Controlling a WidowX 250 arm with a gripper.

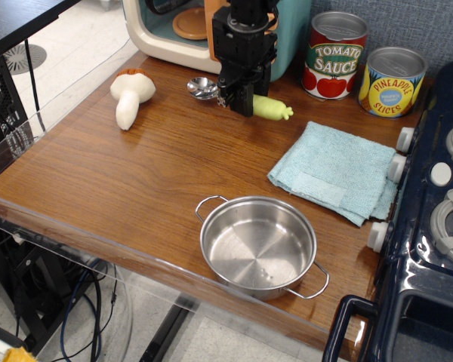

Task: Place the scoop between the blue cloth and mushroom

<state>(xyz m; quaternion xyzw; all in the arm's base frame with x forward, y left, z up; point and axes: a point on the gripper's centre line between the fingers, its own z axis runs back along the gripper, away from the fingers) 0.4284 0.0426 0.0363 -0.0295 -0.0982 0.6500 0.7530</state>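
My gripper (240,102) is shut on the scoop, gripping it at the middle. The scoop's silver bowl (202,88) sticks out to the left and its yellow-green handle (272,108) to the right, low over the wooden counter. The mushroom (130,96) lies on its side at the far left. The blue cloth (334,171) lies folded at the right, near the stove. The scoop sits between the two, closer to the cloth.
A steel two-handled pot (258,245) stands near the front edge. A toy microwave (189,30) stands at the back, right behind the gripper. A tomato sauce can (334,55) and a pineapple can (392,81) stand at the back right. The stove (430,226) borders the right side.
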